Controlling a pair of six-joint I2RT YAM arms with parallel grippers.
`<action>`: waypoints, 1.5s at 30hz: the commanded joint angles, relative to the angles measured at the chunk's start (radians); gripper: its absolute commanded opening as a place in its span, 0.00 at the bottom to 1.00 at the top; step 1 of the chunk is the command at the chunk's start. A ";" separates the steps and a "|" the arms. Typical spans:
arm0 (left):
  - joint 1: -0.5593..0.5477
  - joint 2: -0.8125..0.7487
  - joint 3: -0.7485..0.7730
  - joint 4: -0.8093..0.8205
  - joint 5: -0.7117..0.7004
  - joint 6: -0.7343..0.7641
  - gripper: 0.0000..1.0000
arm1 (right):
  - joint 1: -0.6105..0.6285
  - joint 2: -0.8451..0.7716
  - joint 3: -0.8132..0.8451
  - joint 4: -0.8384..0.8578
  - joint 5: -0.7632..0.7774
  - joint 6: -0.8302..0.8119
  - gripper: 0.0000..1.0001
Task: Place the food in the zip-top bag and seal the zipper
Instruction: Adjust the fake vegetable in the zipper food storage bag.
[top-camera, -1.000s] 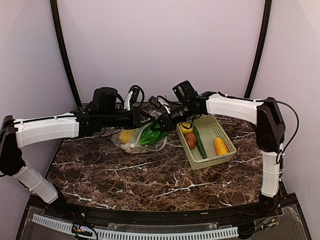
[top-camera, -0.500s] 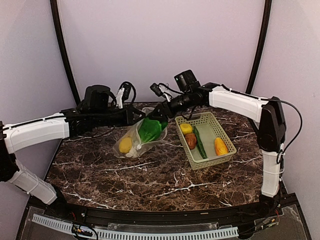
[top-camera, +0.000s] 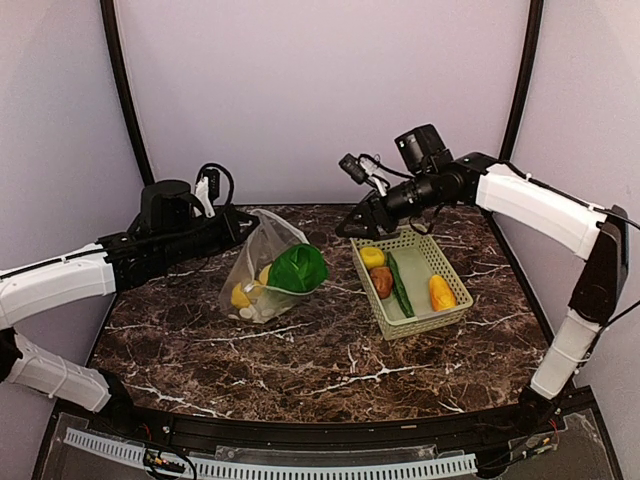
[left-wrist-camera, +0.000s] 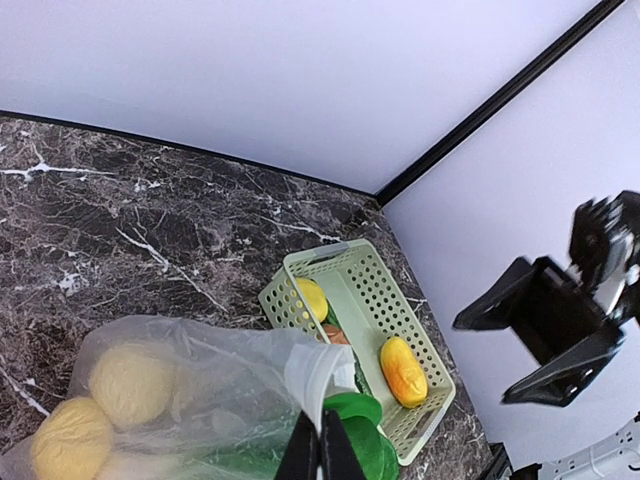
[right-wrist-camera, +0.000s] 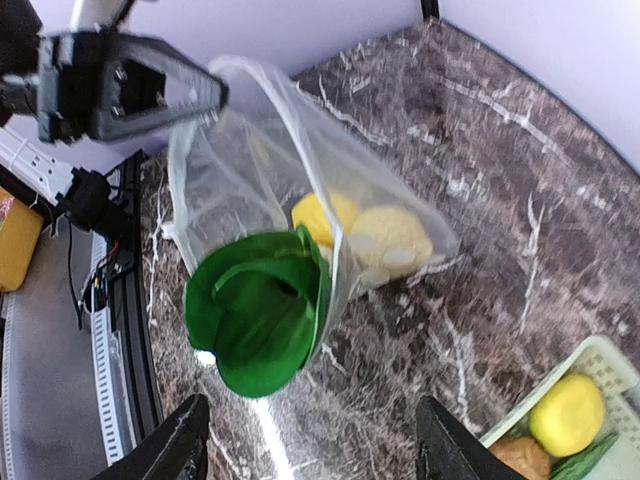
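Observation:
The clear zip-top bag (top-camera: 258, 262) stands on the table, lifted by its top edge, and my left gripper (top-camera: 242, 222) is shut on that edge. In the left wrist view the closed fingers (left-wrist-camera: 320, 455) pinch the bag's whitish zipper (left-wrist-camera: 312, 368). Yellow (right-wrist-camera: 328, 214) and pale (right-wrist-camera: 392, 240) food pieces lie inside the bag (right-wrist-camera: 262, 160). The green cabbage (right-wrist-camera: 258, 312) hangs half out of the bag's mouth. My right gripper (top-camera: 346, 230) hovers open and empty between the bag and the basket, its fingertips (right-wrist-camera: 182, 442) wide apart above the table.
A light green slotted basket (top-camera: 452, 312) stands to the right of the bag, holding a yellow piece (top-camera: 372, 256), a brown one (top-camera: 381, 281), a green one (top-camera: 400, 284) and an orange one (top-camera: 441, 292). Black frame tubes rise at the back corners.
The right gripper opened, let go at the bag's mouth and drew back up and right toward the basket. The left gripper pulled left with the bag's edge, standing the bag more upright.

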 joint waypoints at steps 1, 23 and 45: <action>0.007 -0.030 -0.049 0.085 -0.038 -0.058 0.01 | -0.002 0.041 -0.126 -0.034 -0.084 -0.001 0.66; 0.007 0.016 -0.025 0.060 0.029 -0.067 0.01 | 0.178 0.237 0.143 -0.140 -0.030 -0.107 0.55; 0.007 0.030 -0.049 0.065 0.042 -0.053 0.01 | 0.164 0.159 0.181 -0.084 0.027 -0.047 0.00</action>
